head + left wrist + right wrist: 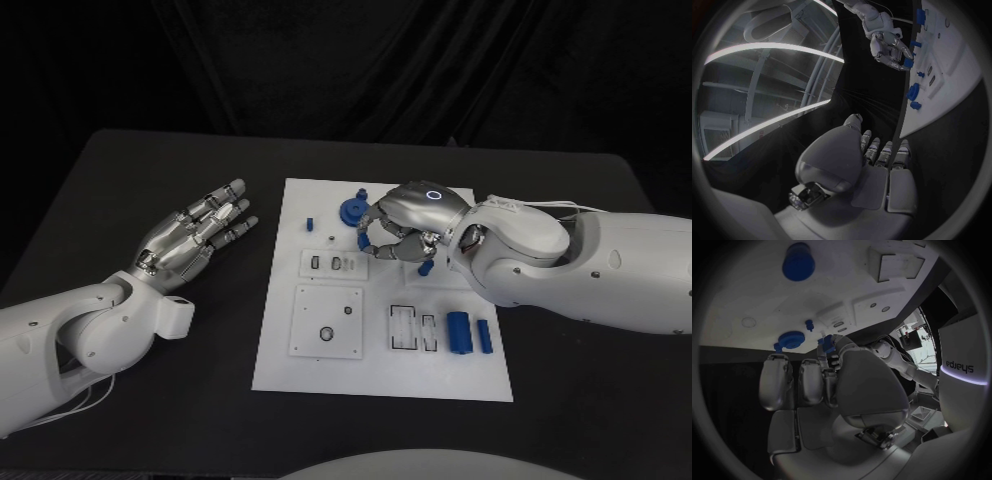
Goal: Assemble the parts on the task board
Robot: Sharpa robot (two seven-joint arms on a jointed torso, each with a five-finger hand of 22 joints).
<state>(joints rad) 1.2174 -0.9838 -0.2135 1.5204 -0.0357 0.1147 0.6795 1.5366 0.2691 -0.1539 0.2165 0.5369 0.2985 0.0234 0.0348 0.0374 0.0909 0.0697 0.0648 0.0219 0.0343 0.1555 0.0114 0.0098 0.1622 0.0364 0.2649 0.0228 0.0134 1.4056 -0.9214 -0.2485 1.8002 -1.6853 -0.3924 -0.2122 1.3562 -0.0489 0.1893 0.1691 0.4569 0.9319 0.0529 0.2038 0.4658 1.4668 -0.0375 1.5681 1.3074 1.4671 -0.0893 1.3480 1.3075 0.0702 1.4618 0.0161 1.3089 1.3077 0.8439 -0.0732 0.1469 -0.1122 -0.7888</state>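
Note:
The white task board (433,375) lies in the middle of the black table. My right hand (411,225) hovers over its upper middle with fingers curled in, pinching a small blue part (826,343) at its fingertips; the left wrist view shows that hand (891,46) and the blue part (907,62) too. A blue round part (353,212) stands just left of the hand, and a small blue peg (309,224) further left. Two blue bars (459,332) lie at the board's lower right. My left hand (195,235) hovers over the table left of the board, fingers spread and holding nothing.
Recessed slots (411,328) and a square plate with a hole (327,322) take up the board's lower half. In the right wrist view a blue cylinder (798,267) stands on the board (754,290). Black table (159,400) surrounds the board.

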